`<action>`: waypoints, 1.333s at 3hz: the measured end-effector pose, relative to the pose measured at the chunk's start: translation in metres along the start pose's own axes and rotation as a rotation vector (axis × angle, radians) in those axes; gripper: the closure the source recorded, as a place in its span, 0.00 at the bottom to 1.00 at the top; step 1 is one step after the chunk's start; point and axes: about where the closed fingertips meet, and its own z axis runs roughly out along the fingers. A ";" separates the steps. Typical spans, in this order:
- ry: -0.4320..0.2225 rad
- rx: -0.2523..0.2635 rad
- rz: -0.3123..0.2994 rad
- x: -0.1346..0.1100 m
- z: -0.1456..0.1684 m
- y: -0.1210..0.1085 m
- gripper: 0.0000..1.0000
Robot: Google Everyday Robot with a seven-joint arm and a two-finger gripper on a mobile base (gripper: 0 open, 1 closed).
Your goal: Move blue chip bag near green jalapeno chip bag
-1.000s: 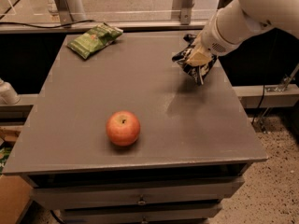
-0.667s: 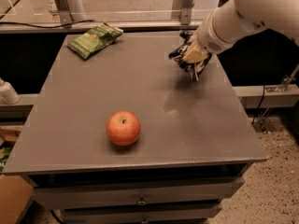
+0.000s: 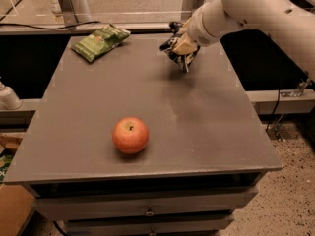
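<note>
**Blue bag gripped at the far right, green bag waiting at the far left**

Camera view: the white arm (image 3: 256,11) reaches in from the upper right. Its gripper (image 3: 180,45) hangs over the far right part of the grey bench (image 3: 211,122). The jaws are closed around the blue chip bag (image 3: 175,54), which shows as a dark, crumpled bundle with light lettering poking out below them. The bag seems to sit just above the bench top rather than on it, with a faint shadow under it, though contact at its lowest corner cannot be ruled out.

The green chip bag (image 3: 100,42) lies flat at the far left corner of the bench, close to the back edge. It is well apart from the gripper, with bare bench between the two. A red apple (image 3: 130,135) stands alone toward the near edge, left of centre, away from both bags and out of the straight line between them.

As for progress, the pick-up looks done: the blue bag is in the grip. What is left is most of the carry leftward along the far side of the bench. After that comes setting the bag down beside the green one without landing on it or nudging it, then opening the jaws.
</note>
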 end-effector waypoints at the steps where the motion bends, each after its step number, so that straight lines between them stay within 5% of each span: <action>1: -0.073 0.018 -0.032 -0.028 0.032 -0.019 1.00; 4: -0.220 0.024 -0.035 -0.090 0.098 -0.032 1.00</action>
